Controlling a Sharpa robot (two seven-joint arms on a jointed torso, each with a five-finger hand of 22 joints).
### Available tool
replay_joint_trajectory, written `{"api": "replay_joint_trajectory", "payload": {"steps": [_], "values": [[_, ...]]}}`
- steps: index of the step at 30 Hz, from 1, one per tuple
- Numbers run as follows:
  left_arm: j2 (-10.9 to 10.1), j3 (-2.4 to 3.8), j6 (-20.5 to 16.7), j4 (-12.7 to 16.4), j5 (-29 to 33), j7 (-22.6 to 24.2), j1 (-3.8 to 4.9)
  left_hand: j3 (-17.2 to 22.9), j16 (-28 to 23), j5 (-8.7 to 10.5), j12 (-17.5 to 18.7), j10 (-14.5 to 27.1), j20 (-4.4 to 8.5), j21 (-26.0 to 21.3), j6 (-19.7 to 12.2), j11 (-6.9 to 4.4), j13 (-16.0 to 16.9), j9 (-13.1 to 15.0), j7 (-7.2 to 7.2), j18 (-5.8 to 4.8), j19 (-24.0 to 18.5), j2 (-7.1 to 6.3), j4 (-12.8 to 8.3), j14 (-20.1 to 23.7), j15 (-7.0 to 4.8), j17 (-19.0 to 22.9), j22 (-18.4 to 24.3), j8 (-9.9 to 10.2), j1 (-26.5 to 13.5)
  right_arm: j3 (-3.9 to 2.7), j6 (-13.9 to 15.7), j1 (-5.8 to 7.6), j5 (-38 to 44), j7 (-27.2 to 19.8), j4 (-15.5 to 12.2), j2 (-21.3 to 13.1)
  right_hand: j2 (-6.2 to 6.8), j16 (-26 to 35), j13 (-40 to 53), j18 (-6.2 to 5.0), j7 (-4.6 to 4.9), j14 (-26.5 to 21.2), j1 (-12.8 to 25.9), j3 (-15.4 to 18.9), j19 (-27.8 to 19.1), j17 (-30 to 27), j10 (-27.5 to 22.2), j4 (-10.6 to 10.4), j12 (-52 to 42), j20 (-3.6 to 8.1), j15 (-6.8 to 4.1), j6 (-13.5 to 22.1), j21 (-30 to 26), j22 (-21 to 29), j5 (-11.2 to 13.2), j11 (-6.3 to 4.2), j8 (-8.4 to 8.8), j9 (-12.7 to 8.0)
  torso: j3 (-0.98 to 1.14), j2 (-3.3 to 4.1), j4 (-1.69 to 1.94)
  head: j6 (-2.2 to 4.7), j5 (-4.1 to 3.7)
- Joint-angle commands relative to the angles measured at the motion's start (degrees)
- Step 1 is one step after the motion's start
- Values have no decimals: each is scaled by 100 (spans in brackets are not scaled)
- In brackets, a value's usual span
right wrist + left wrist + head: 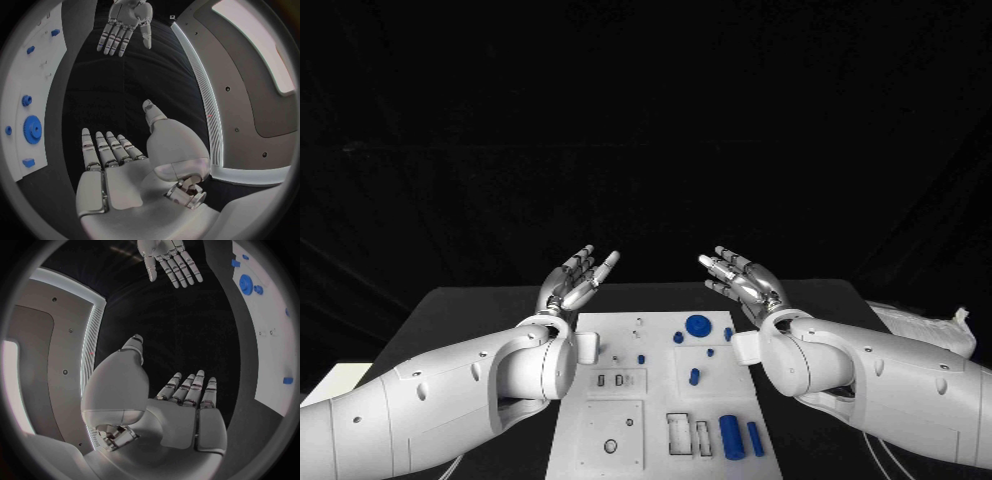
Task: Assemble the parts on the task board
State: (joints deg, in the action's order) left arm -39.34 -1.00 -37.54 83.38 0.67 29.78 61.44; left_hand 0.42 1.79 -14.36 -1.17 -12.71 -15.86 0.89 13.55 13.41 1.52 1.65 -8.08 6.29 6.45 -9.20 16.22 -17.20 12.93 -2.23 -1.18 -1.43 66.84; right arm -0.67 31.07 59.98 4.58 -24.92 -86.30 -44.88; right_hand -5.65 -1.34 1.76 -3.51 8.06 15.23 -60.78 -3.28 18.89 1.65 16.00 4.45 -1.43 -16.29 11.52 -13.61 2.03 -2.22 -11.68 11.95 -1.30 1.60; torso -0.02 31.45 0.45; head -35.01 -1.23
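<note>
Task board (pixel 625 400) is sitting flat mid-table between the two forearms, with the blue parts lying loose on it: a big round gear (pixel 698 324) near the far edge, a few small blue pieces (pixel 694 376) scattered below it, and two blue cylinders (pixel 731 437) lying side by side toward the near right corner, next to some empty rectangular slots (pixel 678 434). Nothing looks seated yet, so I'm reading this as the start state, assembly not begun. Left hand (pixel 580 278) is hanging raised past the far left corner of the board, palm turned inward, fingers extended and apart, gripping nothing. Right hand (pixel 743 279) is mirroring it past the far right corner, also spread and carrying nothing. Both are sitting above and beyond the board, well apart from every part, probably parked like that to keep the head camera's line to the board unblocked. Wrist views are confirming it: left hand (pixel 187 410) and right hand (pixel 115 165) both flat, fingers straight, with the board edge and gear (pixel 31 129) off to the side.
</note>
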Motion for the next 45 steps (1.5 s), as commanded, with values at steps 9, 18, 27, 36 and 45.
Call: {"api": "replay_joint_trajectory", "payload": {"steps": [9, 18, 27, 36, 45], "values": [[-196, 4, 496, 55, 164, 194, 11, 348, 468, -5, -180, -1053, -101, 449, 882, 233, 97, 92, -850, 28, 1089, 325, 57, -1902, 134, -241, -231, -165, 613, -27, -960, 42, 1452, -85, 294, -79, -103, -579, 214, -658, 660, 3553, -1088, -203, 2502, 228, 3345, 643, -508, -24, -82, -2604, 712, -289, -113, 43, -399, 224, 25, 20, 3, -48, -24], [-511, 5, 599, 289, 152, 198, 32, 651, 1209, 28, -836, -4182, 172, 1796, 3734, -274, 316, 335, -563, 432, 4365, 664, -452, -4289, -522, -556, -766, -777, 1237, -58, -650, 113, 2944, -101, 469, -129, -52, -527, 179, -718, 526, 4597, -1161, -541, 3318, 199, 4175, 920, -370, 186, -357, -3884, 917, -220, -85, -163, -330, 217, 8, 103, 29, -41, -72], [-1052, 20, 584, 1054, 251, 128, 61, 773, 1347, 299, -775, -4802, 469, 2157, 4152, -489, 288, 231, -401, 420, 5086, 469, -819, -5088, -797, -899, -894, -678, 1490, -105, -569, 397, 4177, 251, 510, -212, 100, -791, 196, -710, 380, 5791, -1190, -906, 4524, 315, 4962, 1197, -392, 698, -782, -4285, 1447, -365, -81, -421, -293, 230, -9, 436, 128, 65, -232], [-1328, 56, 1006, 1671, 479, 84, 133, 748, 1360, 386, -665, -4945, 527, 2291, 4235, -522, 263, 212, -375, 410, 5193, 399, -891, -5271, -845, -1077, -963, -580, 1458, -152, -1097, 739, 6119, 1389, 456, -328, 486, -1666, 277, -692, 68, 7159, -1188, -877, 5791, 848, 5798, 1182, -486, 1180, -1273, -4720, 2366, -782, -67, -793, -338, 260, -45, 771, 349, 59, -428], [-1521, 74, 1127, 2025, 611, 55, 259, 705, 1303, 376, -564, -4913, 524, 2331, 4227, -503, 243, 207, -388, 404, 5192, 420, -891, -5251, -830, -1150, -986, -507, 1392, -186, -1880, 911, 8175, 2484, 169, -383, 693, -4559, 256, -534, 17, 7180, -829, -1006, 6544, 2980, 5514, 1133, -205, 1331, -1312, -4893, 4041, -2234, -46, -823, -243, 250, -75, 1013, 436, 111, -557]]}}
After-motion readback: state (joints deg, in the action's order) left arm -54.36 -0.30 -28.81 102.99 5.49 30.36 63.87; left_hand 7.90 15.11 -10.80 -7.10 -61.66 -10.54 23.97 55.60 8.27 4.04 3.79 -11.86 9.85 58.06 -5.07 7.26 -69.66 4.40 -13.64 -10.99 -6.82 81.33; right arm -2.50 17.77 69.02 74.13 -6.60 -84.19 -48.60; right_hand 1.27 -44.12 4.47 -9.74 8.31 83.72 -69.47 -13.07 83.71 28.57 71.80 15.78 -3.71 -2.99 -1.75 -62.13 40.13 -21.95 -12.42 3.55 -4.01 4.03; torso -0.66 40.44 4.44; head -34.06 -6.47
